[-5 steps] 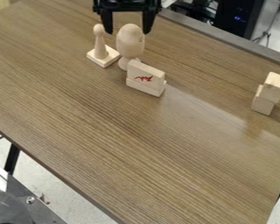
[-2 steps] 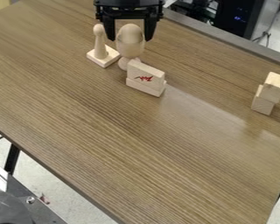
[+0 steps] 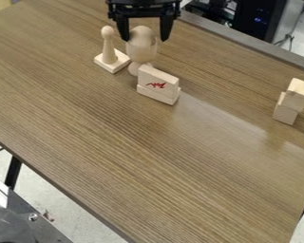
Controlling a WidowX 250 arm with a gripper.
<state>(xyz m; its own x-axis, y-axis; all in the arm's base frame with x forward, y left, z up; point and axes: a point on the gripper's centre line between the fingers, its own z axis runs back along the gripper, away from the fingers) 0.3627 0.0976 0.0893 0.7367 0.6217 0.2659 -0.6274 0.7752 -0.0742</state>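
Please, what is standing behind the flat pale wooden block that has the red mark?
Behind the flat pale wooden block stands a round-topped, goblet-shaped pale wooden piece. The block covers part of its round foot, and that part cannot be seen.

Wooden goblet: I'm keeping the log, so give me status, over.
Gripper open, fingers seen either side of the egg-shaped top; contact unclear. Wooden goblet upright. Red-marked block close in front of its foot, peg stand beside.

Tool (image 3: 145, 39) cut off above; wooden goblet (image 3: 142, 49) partly hidden behind block (image 3: 157, 83).
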